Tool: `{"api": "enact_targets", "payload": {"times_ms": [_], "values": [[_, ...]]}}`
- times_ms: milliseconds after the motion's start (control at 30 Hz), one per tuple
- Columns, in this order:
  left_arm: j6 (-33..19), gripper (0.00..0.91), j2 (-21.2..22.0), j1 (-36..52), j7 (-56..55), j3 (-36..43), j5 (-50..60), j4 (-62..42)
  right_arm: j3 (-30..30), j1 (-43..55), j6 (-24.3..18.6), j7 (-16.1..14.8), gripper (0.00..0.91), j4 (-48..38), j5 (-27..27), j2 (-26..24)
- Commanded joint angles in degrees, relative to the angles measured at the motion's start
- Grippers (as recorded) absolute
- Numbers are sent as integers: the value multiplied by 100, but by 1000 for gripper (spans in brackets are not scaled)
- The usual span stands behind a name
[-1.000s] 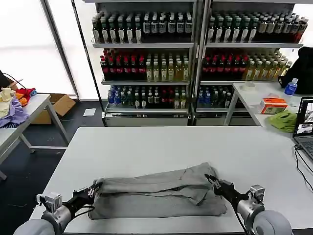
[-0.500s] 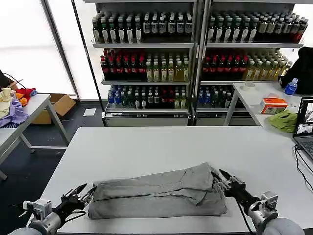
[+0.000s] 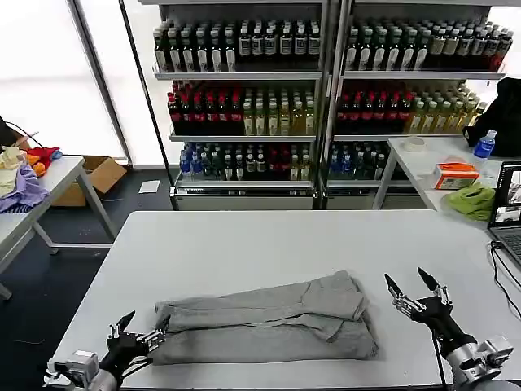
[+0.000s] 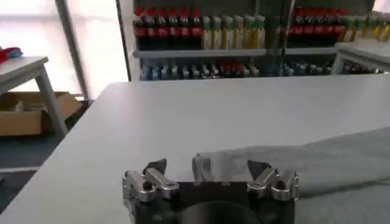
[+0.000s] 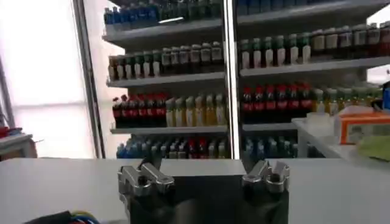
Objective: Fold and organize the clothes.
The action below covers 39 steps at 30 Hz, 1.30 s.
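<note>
A light grey shirt lies folded into a long band across the near part of the white table. My left gripper is open at the shirt's left end, one finger close to the cloth edge. In the left wrist view that gripper stands wide open, holding nothing, and the grey shirt stretches away just ahead of it. My right gripper is open, raised off the table a little to the right of the shirt's right end. Seen from the right wrist, this gripper is open and empty, facing the shelves.
Shelves of bottled drinks stand behind the table. A side table on the left holds purple, cream and red garments. At right, another table carries a lime-green cloth, an orange box, a bottle and a laptop.
Both grippers let go of the shirt's ends and drew back outward. The right one rose and moved right. The shirt settled flat on the table.
</note>
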<state>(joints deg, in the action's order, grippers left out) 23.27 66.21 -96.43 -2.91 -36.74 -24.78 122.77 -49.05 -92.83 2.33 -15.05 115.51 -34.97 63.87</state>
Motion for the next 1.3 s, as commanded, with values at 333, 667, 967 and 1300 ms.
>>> {"api": "enact_targets", "payload": {"times_ms": [333,667,967,1300], "values": [[-494,584,819,426,-395,780,1006,-661,-201,-219,-310,-10,907,18,-161,262],[-521,10,929,346,-361,763,973,-764,-187,-190,-264,33,907,27,-389,251],[-638,10,1104,289,-438,793,979,-777,-148,-159,-263,37,907,27,-392,256],[-593,10,725,322,-234,163,665,-309,-147,-117,-245,54,907,22,-424,240]]}}
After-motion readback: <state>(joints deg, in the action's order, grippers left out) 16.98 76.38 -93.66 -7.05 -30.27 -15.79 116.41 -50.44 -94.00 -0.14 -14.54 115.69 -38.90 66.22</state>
